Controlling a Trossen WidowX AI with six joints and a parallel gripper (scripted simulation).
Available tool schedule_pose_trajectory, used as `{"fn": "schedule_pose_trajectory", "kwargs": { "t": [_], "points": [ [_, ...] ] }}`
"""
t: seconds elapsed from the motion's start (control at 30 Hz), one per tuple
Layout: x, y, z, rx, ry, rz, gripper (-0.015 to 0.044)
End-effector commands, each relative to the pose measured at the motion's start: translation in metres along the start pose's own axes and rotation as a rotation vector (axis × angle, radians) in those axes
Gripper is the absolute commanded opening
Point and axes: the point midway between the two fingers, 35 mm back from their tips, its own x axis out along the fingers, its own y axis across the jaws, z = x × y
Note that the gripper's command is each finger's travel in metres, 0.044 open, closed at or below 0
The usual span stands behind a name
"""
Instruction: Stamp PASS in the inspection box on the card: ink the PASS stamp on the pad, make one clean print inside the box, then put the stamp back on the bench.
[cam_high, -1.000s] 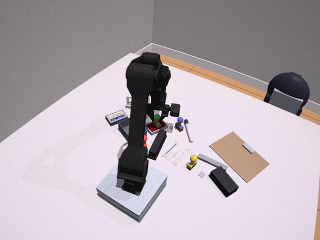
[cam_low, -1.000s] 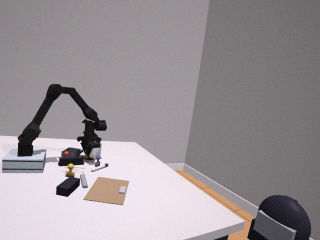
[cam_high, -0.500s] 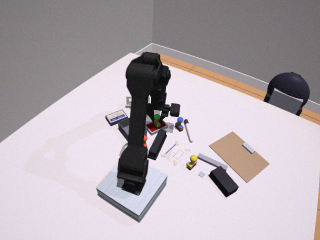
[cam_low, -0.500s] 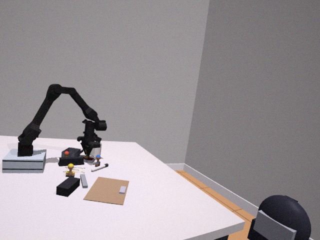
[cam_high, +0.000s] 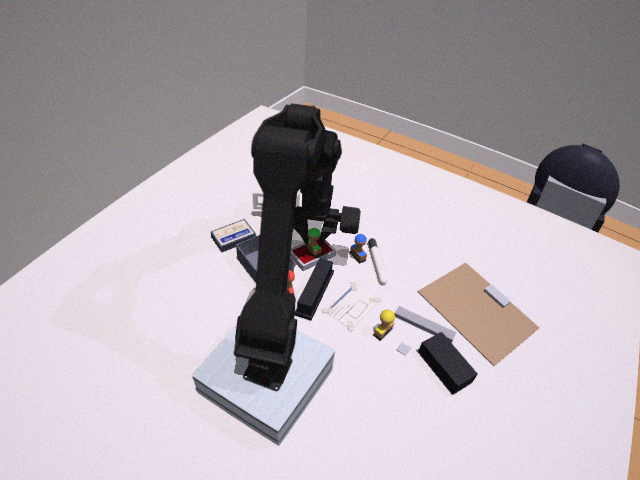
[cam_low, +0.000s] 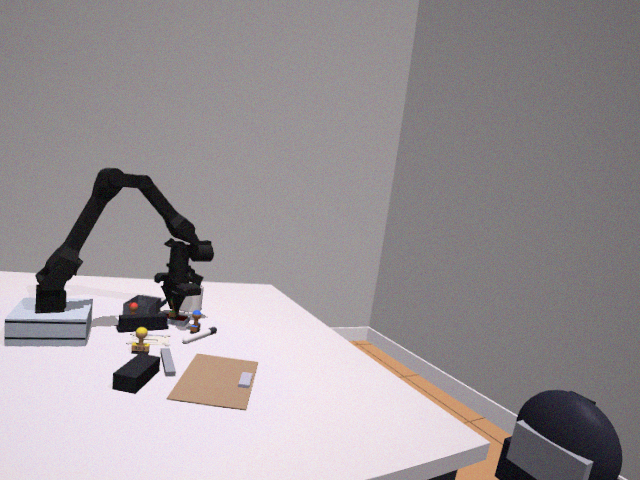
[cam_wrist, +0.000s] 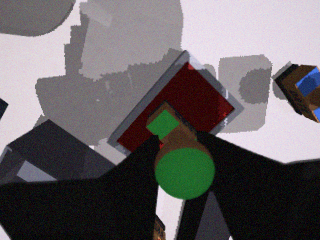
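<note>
My gripper (cam_high: 313, 239) (cam_low: 176, 313) (cam_wrist: 178, 139) is shut on the green-knobbed stamp (cam_high: 313, 233) (cam_wrist: 185, 173), around its brown handle. The stamp is upright, its base at the near part of the red ink pad (cam_high: 303, 256) (cam_low: 179, 320) (cam_wrist: 200, 90); whether its underside touches the ink is hidden. The card (cam_high: 338, 315) (cam_low: 160, 339) lies flat with taped corners, and its outlined box (cam_high: 353, 305) shows no print that I can make out. Blue (cam_high: 360, 239) (cam_low: 196, 313) (cam_wrist: 308, 82), yellow (cam_high: 386, 316) (cam_low: 141, 332) and red (cam_high: 290, 279) (cam_low: 133, 306) stamps stand nearby. No stamp's wording is readable.
A long black block (cam_high: 315, 289) (cam_low: 142, 322) lies between pad and card. A white marker (cam_high: 377, 263) (cam_low: 199, 335) lies beyond the card. A grey bar (cam_high: 423, 322) (cam_low: 168, 361), black box (cam_high: 447, 362) (cam_low: 135, 373) and brown board (cam_high: 475, 315) (cam_low: 211, 382) lie past the yellow stamp.
</note>
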Motion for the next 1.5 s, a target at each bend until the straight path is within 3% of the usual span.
{"fn": "schedule_pose_trajectory", "kwargs": {
  "t": [0.0,0.6,1.47],
  "points": [
    [-0.001,0.001,0.001,0.0,-0.002,0.006,0.0],
    [-0.01,0.001,0.001,0.0,-0.002,0.006,0.0],
    [-0.052,0.001,0.001,0.0,-0.002,0.006,0.0]
  ]
}}
